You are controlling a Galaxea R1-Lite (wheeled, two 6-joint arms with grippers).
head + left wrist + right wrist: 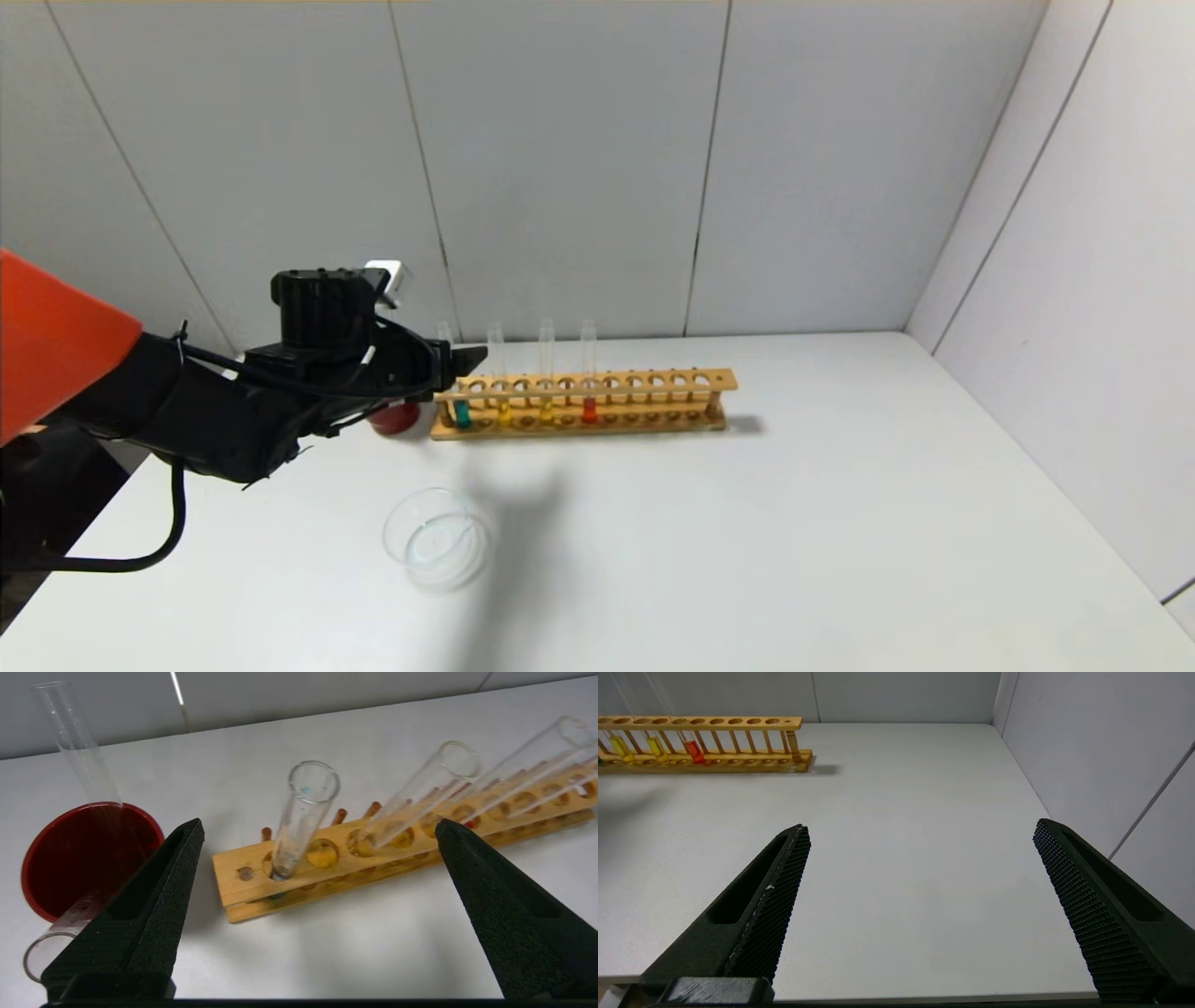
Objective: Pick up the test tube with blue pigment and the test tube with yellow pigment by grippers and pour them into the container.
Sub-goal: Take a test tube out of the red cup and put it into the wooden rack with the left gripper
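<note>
Tube [461, 397], clear glass, blue-teal liquid low

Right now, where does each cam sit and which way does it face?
Head: high on the torso, looking forward and down at the table, wooden rack and container; left arm and left tool show.
Left wrist: behind the open left tool, facing the rack's end with the test tube with blue pigment and a dark red cup.
Right wrist: behind the open right tool, low near the table edge, facing across bare tabletop.
Shared: all three see the rack.
</note>
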